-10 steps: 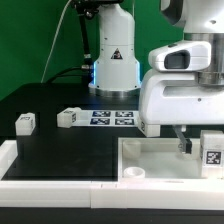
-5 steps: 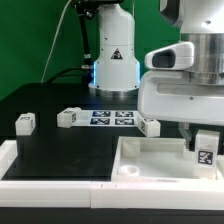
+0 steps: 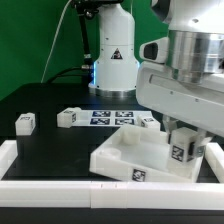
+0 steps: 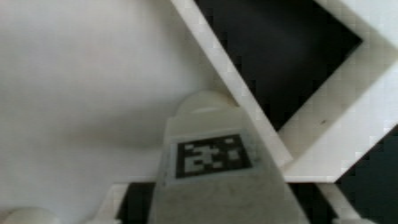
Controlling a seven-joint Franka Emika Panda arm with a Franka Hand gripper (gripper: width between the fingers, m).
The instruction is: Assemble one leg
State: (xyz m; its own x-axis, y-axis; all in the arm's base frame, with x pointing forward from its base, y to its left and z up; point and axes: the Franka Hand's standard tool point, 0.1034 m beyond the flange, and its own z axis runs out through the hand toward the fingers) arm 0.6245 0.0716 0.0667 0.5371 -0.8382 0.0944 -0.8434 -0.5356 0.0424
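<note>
The pincer (image 3: 184, 140) is clamped on the leg (image 3: 182, 150), above the tilted tabletop (image 3: 125, 160)

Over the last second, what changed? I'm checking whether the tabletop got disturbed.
The tool, shut on the leg, swung toward the exterior view's left. The white tabletop turned and tilted, one corner now toward the camera. The loose legs and the marker board stayed put.
</note>
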